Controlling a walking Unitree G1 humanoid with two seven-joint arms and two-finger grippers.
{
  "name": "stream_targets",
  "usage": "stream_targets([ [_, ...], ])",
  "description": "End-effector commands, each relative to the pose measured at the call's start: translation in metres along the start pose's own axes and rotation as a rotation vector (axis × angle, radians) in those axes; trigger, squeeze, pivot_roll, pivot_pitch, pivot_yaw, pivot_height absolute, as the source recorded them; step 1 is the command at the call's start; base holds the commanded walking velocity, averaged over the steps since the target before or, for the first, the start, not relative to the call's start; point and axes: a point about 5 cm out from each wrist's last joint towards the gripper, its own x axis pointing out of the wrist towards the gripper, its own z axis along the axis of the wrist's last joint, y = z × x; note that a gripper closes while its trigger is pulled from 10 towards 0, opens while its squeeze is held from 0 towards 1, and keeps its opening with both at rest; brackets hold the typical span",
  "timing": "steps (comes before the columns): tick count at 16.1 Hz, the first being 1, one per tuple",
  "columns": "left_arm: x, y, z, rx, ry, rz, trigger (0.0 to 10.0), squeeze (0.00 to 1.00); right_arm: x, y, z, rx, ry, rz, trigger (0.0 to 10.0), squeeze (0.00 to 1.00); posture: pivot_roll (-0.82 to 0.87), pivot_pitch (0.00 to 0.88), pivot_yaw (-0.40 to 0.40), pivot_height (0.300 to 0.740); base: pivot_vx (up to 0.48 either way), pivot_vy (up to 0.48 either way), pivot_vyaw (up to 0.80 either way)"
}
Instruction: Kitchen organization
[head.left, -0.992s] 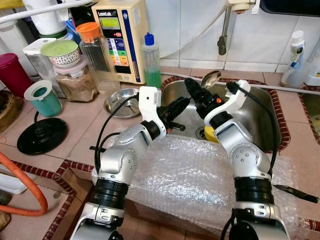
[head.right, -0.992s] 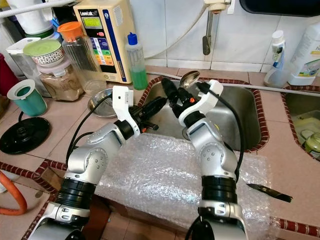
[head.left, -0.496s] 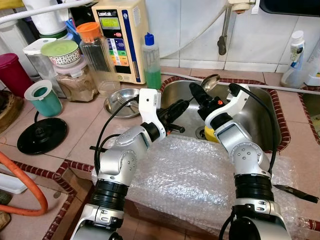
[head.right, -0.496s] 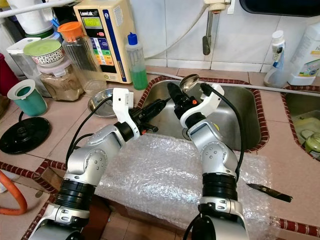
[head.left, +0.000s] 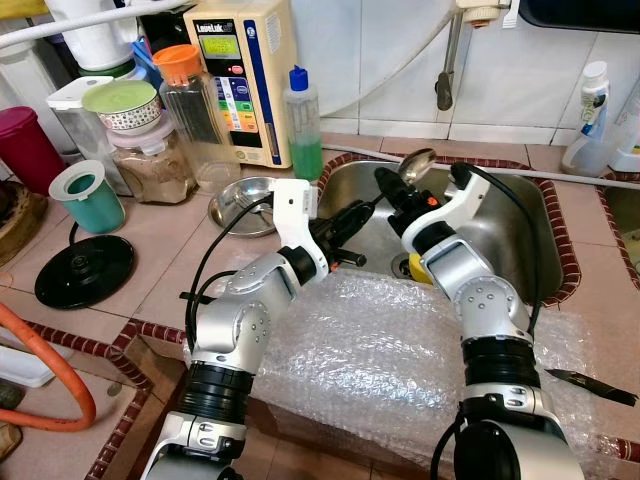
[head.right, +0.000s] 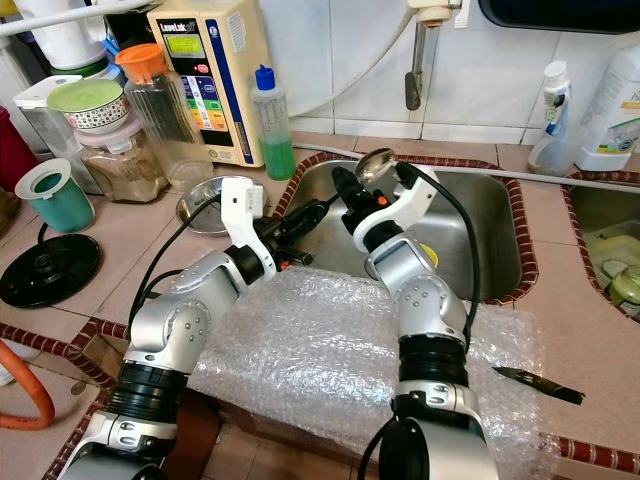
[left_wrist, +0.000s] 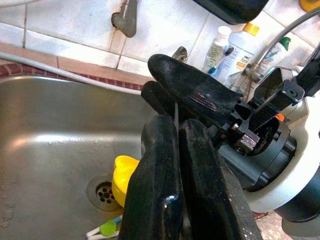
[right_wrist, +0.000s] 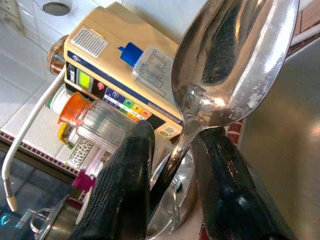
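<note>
- Centre of the head views, over the sink (head.left: 520, 215): both grippers meet above the basin's left part.
- Right gripper (head.left: 392, 190): fingers open around the handle of a spoon (head.left: 417, 163); bowl of the spoon points up toward the back rim of the sink. In the right wrist view the handle runs down between the two fingers (right_wrist: 125, 185), bowl (right_wrist: 235, 60) past their tips.
- Left gripper (head.left: 357, 212): fingers pressed together, the spoon's handle seen between them; tips just beside the right gripper's fingers. Contact between the two cannot be told.
- In the basin: yellow object (left_wrist: 122, 177) by the drain (left_wrist: 102, 192), below the grippers.
- Lower centre: bubble wrap (head.left: 370, 350) spread over the counter edge, under both forearms.
- Lower right: dark blade-like piece (head.left: 590, 385) lying on the wrap's edge.
- Upper left: cream appliance (head.left: 240, 75), green soap bottle (head.left: 303, 125), orange-lidded jar (head.left: 190, 110), steel dish (head.left: 243, 205) on the counter left of the sink.
- Left edge: teal cup (head.left: 88, 197), black round lid (head.left: 83, 270).
</note>
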Motion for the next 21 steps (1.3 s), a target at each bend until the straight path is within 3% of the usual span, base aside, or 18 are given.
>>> stream_targets([
  [1, 0.001, -0.010, 0.004, 0.014, -0.013, -0.060, 0.0, 0.00, 0.005, 0.002, 0.001, 0.001, 0.001, -0.011, 0.0, 0.00, 0.02, 0.000, 0.121, 0.740, 0.000, 0.000, 0.00],
  [4, 0.000, -0.010, 0.003, 0.017, -0.009, -0.052, 0.0, 0.00, 0.008, -0.001, 0.006, 0.007, -0.028, -0.041, 0.0, 0.00, 0.02, 0.000, 0.118, 0.740, 0.000, 0.000, 0.00],
  [9, -0.001, -0.006, 0.001, 0.029, 0.007, -0.030, 0.0, 0.00, 0.006, -0.021, 0.030, -0.065, -0.122, -0.195, 0.0, 0.00, 0.03, 0.000, 0.121, 0.740, 0.000, 0.000, 0.00],
  [10, -0.001, -0.005, 0.001, 0.033, 0.011, -0.027, 0.0, 0.90, 0.006, -0.024, 0.039, -0.090, -0.155, -0.217, 0.0, 0.00, 0.03, 0.000, 0.120, 0.740, 0.000, 0.000, 0.00],
  [11, -0.001, -0.005, 0.001, 0.031, 0.012, -0.021, 10.0, 1.00, 0.007, -0.026, 0.045, -0.137, -0.169, -0.241, 0.0, 0.00, 0.03, 0.000, 0.121, 0.740, 0.000, 0.000, 0.00],
  [13, -0.002, -0.003, 0.000, 0.031, 0.017, -0.015, 10.0, 1.00, 0.010, -0.025, 0.049, -0.178, -0.164, -0.242, 0.0, 0.00, 0.03, 0.000, 0.122, 0.740, 0.000, 0.000, 0.00],
  [15, -0.003, -0.002, -0.002, 0.027, 0.031, -0.022, 10.0, 1.00, 0.015, -0.020, 0.054, -0.287, -0.168, -0.245, 0.0, 0.00, 0.03, 0.000, 0.126, 0.740, 0.000, 0.000, 0.00],
  [17, -0.004, -0.003, -0.005, 0.030, 0.048, -0.026, 10.0, 1.00, 0.018, -0.020, 0.062, -0.483, -0.173, -0.278, 0.0, 0.00, 0.03, 0.000, 0.127, 0.740, 0.000, 0.000, 0.00],
  [21, -0.008, 0.000, -0.007, 0.041, 0.068, -0.020, 10.0, 1.00, 0.014, -0.032, 0.063, -0.761, -0.134, -0.323, 0.0, 0.00, 0.04, 0.000, 0.124, 0.740, 0.000, 0.000, 0.00],
])
